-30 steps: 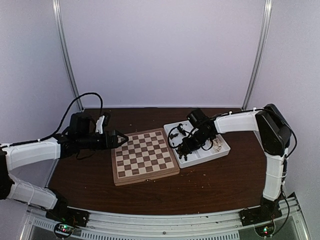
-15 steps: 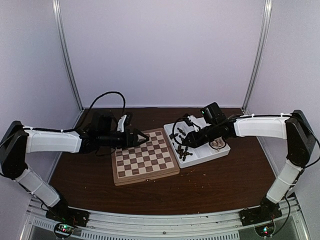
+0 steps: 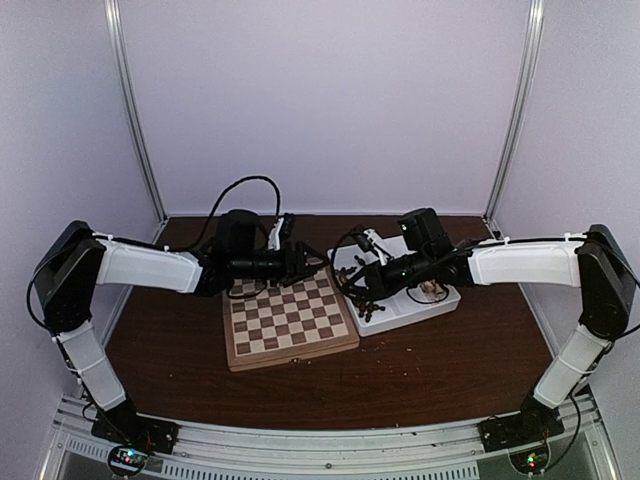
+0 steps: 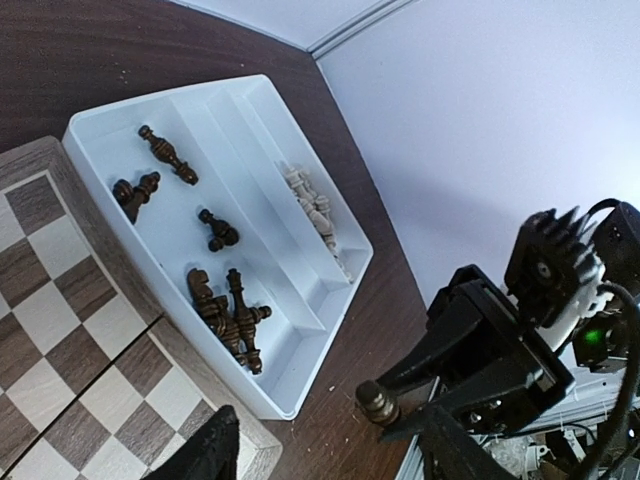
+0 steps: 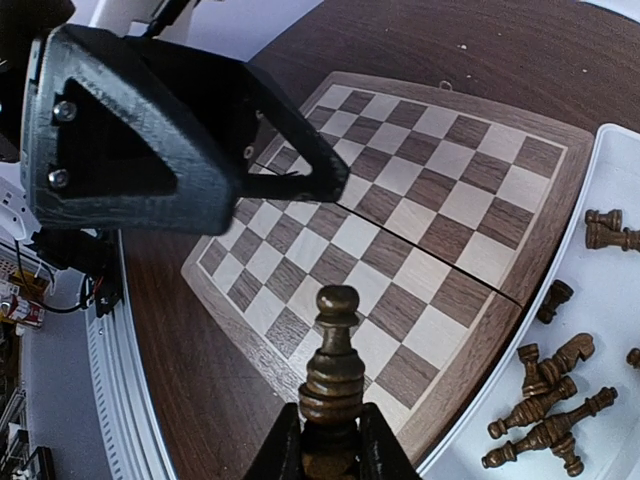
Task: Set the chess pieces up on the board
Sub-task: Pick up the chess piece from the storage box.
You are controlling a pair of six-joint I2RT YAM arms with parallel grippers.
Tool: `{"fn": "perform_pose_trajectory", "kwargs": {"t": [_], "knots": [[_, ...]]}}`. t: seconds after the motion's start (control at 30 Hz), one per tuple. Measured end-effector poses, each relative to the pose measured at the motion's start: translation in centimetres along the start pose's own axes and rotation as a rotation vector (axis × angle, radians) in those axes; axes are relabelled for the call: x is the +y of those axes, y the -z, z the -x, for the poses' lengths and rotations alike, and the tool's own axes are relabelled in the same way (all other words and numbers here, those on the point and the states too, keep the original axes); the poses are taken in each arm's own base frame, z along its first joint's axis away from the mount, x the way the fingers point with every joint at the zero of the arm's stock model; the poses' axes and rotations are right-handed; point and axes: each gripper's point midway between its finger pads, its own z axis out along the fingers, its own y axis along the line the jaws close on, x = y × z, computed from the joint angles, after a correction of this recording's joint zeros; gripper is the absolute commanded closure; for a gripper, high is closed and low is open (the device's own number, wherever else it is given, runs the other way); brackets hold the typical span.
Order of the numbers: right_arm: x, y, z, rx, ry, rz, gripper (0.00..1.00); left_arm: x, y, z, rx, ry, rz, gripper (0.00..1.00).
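Note:
The board [image 3: 290, 316] lies mid-table with no pieces on it; it also shows in the right wrist view [image 5: 400, 200]. My right gripper [image 3: 352, 281] is shut on a dark brown pawn [image 5: 333, 365] and holds it upright above the board's right edge; the pawn also shows in the left wrist view [image 4: 378, 402]. My right gripper's fingers [image 5: 288, 452] clamp its base. Several other dark chess pieces [image 4: 228, 315] lie in the white tray [image 4: 100, 125]. My left gripper [image 3: 310, 262] is open and empty over the board's far right corner, facing the right gripper.
Pale cream pieces [image 4: 312, 205] lie in the tray's narrow far compartment. The tray [image 3: 440, 297] touches the board's right side. The left gripper's body [image 5: 150, 130] hangs close in front of the held pawn. Walls and corner posts enclose the table.
My left arm has stretched rightward across the board's far edge toward the tray. My right gripper has come up out of the tray and shifted left with the pawn.

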Motion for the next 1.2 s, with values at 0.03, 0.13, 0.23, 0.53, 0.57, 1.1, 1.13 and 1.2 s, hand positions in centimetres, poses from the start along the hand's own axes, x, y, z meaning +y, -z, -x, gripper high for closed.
{"fn": "perform_pose_trajectory", "kwargs": {"t": [0.03,0.13,0.23,0.53,0.57,1.1,1.13,1.2], "knots": [[0.3,-0.1,0.0,0.000,0.004,0.010,0.82,0.0,-0.2,0.0,0.005,0.008,-0.006,0.40],[0.9,-0.2,0.1,-0.001,0.012,0.038,0.82,0.3,-0.9,-0.4,0.025,0.036,-0.016,0.44],[1.2,-0.4,0.0,0.002,0.014,0.050,0.82,0.6,-1.2,-0.9,0.046,0.064,-0.019,0.47],[1.3,-1.1,0.5,0.005,0.018,0.068,0.83,-0.4,-1.7,-1.4,0.073,0.098,-0.090,0.54],[1.4,-1.1,0.6,0.003,0.019,0.069,0.83,-0.4,-1.8,-1.4,0.076,0.101,-0.097,0.57],[1.6,-1.7,0.5,0.015,0.020,0.086,0.83,-1.0,-2.1,-2.0,0.102,0.109,-0.135,0.94],[1.6,-1.7,0.5,0.015,0.020,0.086,0.83,-1.0,-2.1,-2.0,0.101,0.103,-0.135,0.95],[1.5,-1.7,0.5,0.016,0.019,0.085,0.83,-0.8,-2.1,-2.1,0.101,0.091,-0.127,0.95]]}}
